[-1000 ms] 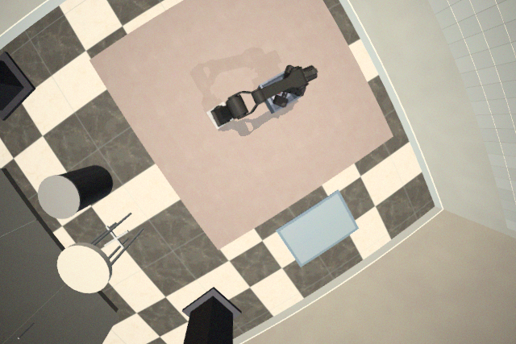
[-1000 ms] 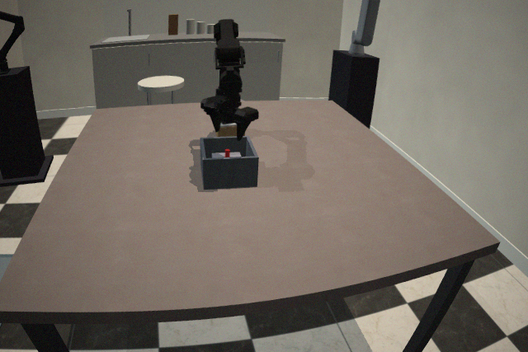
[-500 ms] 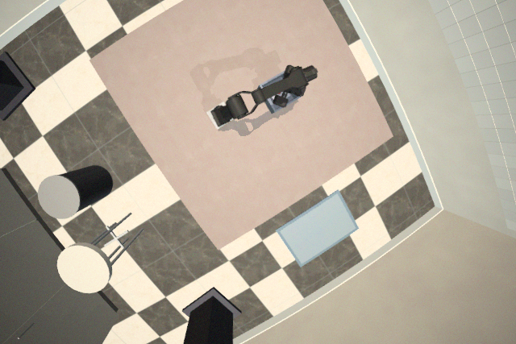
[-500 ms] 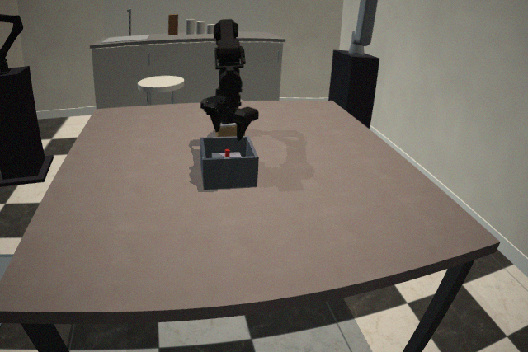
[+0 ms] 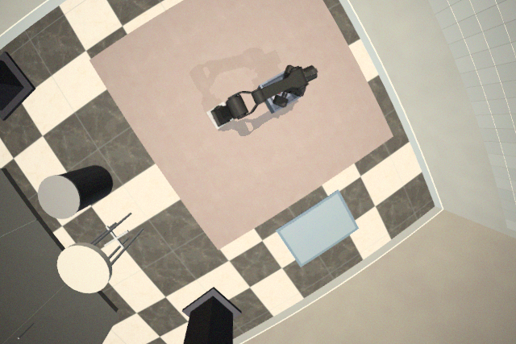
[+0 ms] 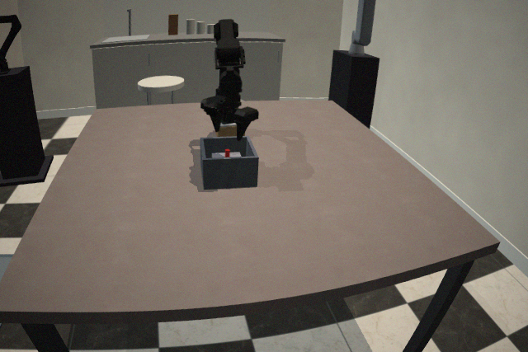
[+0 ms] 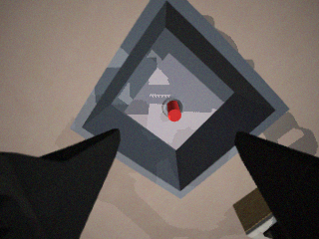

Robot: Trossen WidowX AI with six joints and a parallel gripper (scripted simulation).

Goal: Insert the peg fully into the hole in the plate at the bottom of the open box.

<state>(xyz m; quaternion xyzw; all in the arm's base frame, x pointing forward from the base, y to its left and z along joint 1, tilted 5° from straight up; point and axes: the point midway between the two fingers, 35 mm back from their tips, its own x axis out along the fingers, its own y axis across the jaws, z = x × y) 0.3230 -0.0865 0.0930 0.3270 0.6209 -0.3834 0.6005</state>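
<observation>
Above the open box (image 6: 229,171): claw (image 6: 229,125) spread wide, empty; red peg (image 7: 173,111) seated in plate (image 7: 186,90); careless retreat may clip a wall, shifting the box.
</observation>
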